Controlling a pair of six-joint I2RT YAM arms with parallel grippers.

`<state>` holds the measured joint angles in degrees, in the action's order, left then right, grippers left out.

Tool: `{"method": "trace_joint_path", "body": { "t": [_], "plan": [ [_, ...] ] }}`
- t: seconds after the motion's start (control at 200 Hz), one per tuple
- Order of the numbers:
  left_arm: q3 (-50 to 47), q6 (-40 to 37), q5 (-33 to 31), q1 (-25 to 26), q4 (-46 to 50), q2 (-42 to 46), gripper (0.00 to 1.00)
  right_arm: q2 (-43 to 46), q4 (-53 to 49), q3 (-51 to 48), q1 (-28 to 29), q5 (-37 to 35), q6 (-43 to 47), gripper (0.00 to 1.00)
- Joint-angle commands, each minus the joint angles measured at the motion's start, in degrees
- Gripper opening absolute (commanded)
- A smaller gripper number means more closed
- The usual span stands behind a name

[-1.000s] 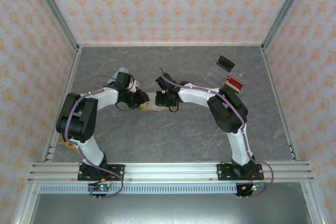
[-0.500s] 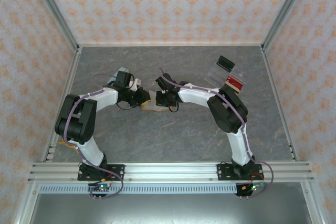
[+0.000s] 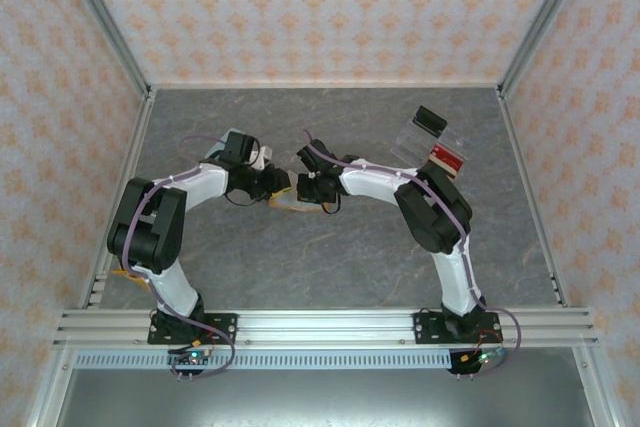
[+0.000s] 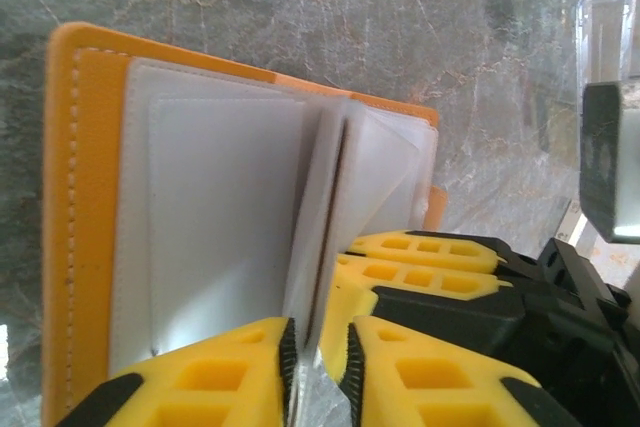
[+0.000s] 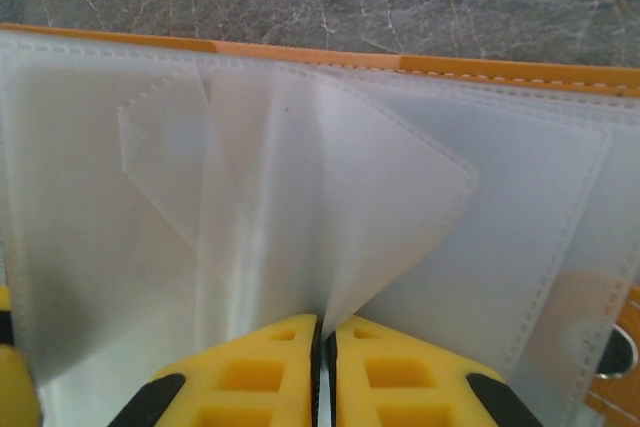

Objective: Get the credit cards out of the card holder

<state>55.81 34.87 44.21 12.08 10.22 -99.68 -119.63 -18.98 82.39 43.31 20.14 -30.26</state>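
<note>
Card holder: orange, book-like, lying open and flat on the grey marbled table. It sits about mid-table, between my two hands. The inside holds greyish see-through pockets, several of them lifted and fanned up from the spine.

Left hand: yellow fingertips are drawn nearly together, closing on a pocket leaf that stands upright from the spine. The orange cover lies to its left.

Right hand: fingertips are pressed together on a second pocket leaf (this one curls up from the page toward the grip). In the left wrist view its yellow fingers lie just beside my left hand's, over the holder's right half.

Credit card: one, reddish, at the far right of the table and well apart from the holder. It lies at the near end of the clear plastic tray; I cannot tell whether it is in the tray or beside it.

Black block: at the tray's far end.
</note>
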Motion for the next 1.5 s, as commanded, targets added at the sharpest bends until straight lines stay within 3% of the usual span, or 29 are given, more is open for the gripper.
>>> {"method": "trace_joint_path", "body": {
  "t": [0.0,0.235,0.315,0.52,0.641,0.826,1.071,1.316,1.496],
  "plan": [
    [1.51,-1.86,-2.23,0.82,2.67,-1.66,0.22,-1.19,0.51,-1.52,0.28,1.22,-0.61,0.12],
    [2.33,-3.26,-4.57,0.86,5.21,-1.51,0.09,0.66,2.08,-3.06,0.20,0.80,-0.75,0.12],
    [2.93,-4.68,-6.94,0.84,7.89,-0.52,0.00,2.16,2.87,-4.13,0.01,0.43,-1.20,0.12],
    [5.25,-11.03,-18.58,0.84,19.51,4.17,0.00,7.75,3.52,-6.75,-0.28,-2.50,-1.38,0.16],
    [5.33,-11.70,-17.86,0.84,20.70,6.30,0.00,10.12,3.21,-7.57,-0.42,-4.17,-1.47,0.22],
    [4.94,-8.76,-8.00,1.70,14.52,4.39,0.22,12.66,4.11,-9.24,-0.81,-6.24,-2.47,0.24],
    [4.65,-4.59,-0.70,2.93,7.08,1.71,0.34,15.05,4.58,-11.24,-1.38,-7.75,-3.40,0.24],
    [4.97,-2.01,0.70,3.27,4.93,0.93,0.37,15.40,5.06,-10.98,-1.74,-7.67,-3.51,0.24],
    [3.86,-2.62,-6.08,1.19,8.77,3.94,0.37,13.50,5.08,-9.24,-1.57,-3.90,-2.07,0.24]
  ]
}}
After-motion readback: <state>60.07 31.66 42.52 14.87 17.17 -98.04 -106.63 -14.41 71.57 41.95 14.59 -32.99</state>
